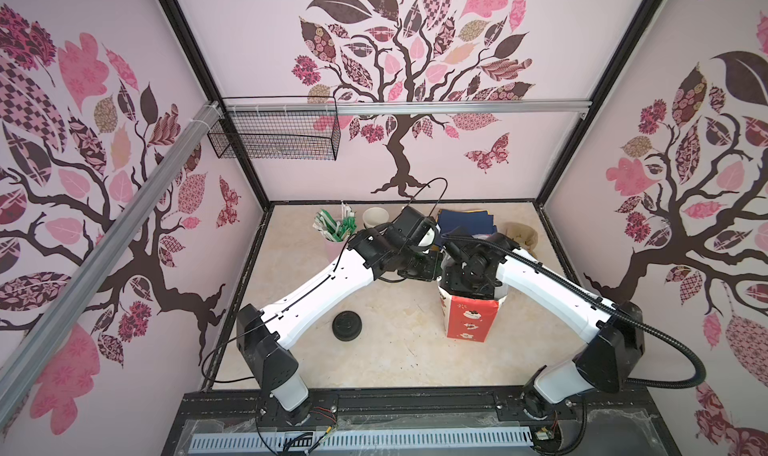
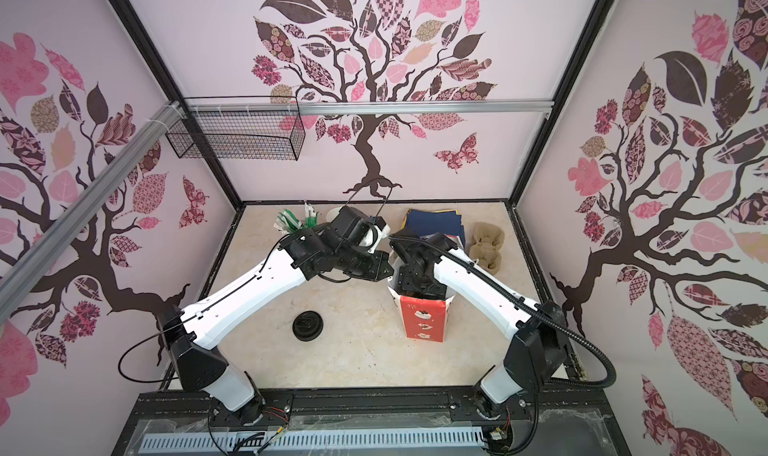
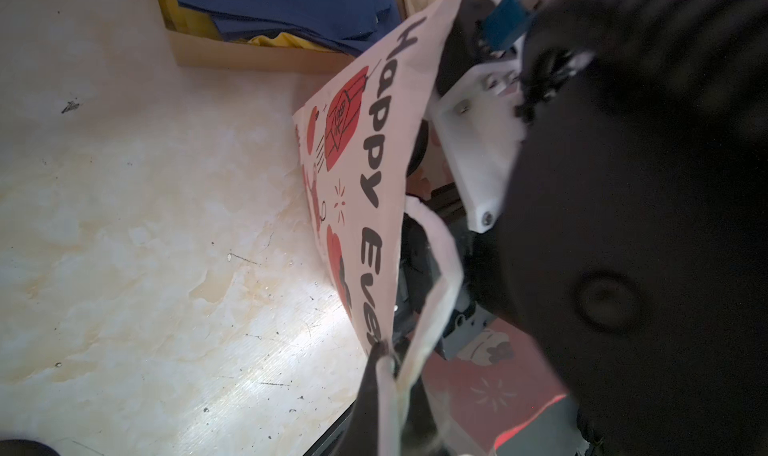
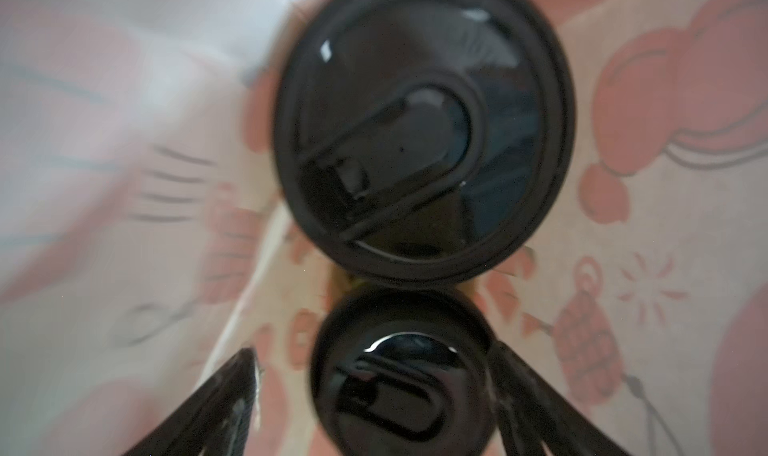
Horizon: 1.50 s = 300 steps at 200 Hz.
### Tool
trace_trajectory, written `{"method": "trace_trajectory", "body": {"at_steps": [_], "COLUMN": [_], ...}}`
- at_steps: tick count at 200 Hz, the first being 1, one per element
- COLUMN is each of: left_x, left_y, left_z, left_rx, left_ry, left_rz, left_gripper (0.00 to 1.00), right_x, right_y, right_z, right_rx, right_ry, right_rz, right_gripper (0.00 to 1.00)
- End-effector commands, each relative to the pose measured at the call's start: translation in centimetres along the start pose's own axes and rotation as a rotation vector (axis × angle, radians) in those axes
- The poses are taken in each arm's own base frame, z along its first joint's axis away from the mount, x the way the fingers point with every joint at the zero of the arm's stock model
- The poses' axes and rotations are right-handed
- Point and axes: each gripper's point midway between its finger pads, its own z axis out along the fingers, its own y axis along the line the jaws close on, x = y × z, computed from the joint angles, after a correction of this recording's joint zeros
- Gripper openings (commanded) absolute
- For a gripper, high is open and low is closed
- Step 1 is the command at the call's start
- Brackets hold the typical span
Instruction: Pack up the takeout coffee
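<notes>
A red-and-white paper bag [image 1: 471, 316] stands right of the table's middle in both top views. My right gripper [image 4: 374, 352] reaches down inside it, open. Its fingers [image 4: 224, 400] straddle the black sip lid of one takeout coffee [image 4: 403, 387], with a gap on one side. The other takeout coffee's lid [image 4: 424, 129] sits just beyond, touching it. Both green cup bodies are hidden. My left gripper [image 3: 384, 354] is shut on the bag's white handle [image 3: 436, 275] at the rim, beside the printed bag wall [image 3: 374, 163].
A squat black stack of lids [image 1: 347, 326] lies left of the bag. At the back stand a pink cup of straws [image 1: 334, 229], a cream cup [image 1: 375, 217], a box of blue napkins [image 1: 465, 221] and brown carriers [image 1: 521, 233]. A wire basket [image 1: 274, 129] hangs on the wall.
</notes>
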Motion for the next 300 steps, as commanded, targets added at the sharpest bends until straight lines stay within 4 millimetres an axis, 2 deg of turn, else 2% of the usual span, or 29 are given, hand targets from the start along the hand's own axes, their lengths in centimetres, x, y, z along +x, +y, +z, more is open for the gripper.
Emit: {"method": "trace_trajectory", "body": {"at_steps": [1,38,106,136,169,201,221,235,266,300], "left_x": [-1.0,-0.7,-0.2,-0.2,-0.4,-0.6,-0.3,-0.2,0.0,0.3], "left_y": [-1.0,0.2,2.1,2.5,1.5,-0.7,-1.8,-2.1,-0.4,1.1], "left_z": [-1.7,-1.9,-2.3,-2.5,-2.5,-2.3,-2.1,-2.0,-1.9,-2.2], "left_rx": [0.037,-0.026,-0.115,-0.142,-0.095,0.018,0.068,0.076,-0.011,-0.091], "left_ry": [-0.074,-0.073,-0.083,-0.094,-0.095,-0.094,-0.081,-0.079,-0.077,-0.069], "left_rz": [0.020,0.041,0.086,0.104,0.122,0.140,0.156,0.161,0.146,0.158], "left_gripper": [0.00,0.00,0.00,0.00,0.00,0.00,0.00,0.00,0.00,0.00], "right_x": [0.9,0.9,1.6,2.0,2.4,2.8,3.0,3.0,2.5,1.7], "right_y": [-0.8,0.3,-1.1,-0.8,1.1,3.9,4.8,4.6,3.8,1.6], "right_z": [-0.7,-1.3,-1.7,-1.5,-1.4,-1.6,-1.8,-1.8,-2.5,-3.3], "right_rx": [0.020,-0.012,-0.002,-0.018,-0.058,-0.144,-0.161,-0.151,-0.124,-0.033], "right_ry": [0.030,0.026,0.010,0.026,0.040,0.050,0.056,0.053,0.021,-0.034], "right_rz": [0.025,-0.011,0.041,0.008,-0.093,-0.152,-0.180,-0.177,-0.159,-0.107], "right_gripper": [0.89,0.89,0.91,0.89,0.84,0.83,0.83,0.83,0.82,0.81]}}
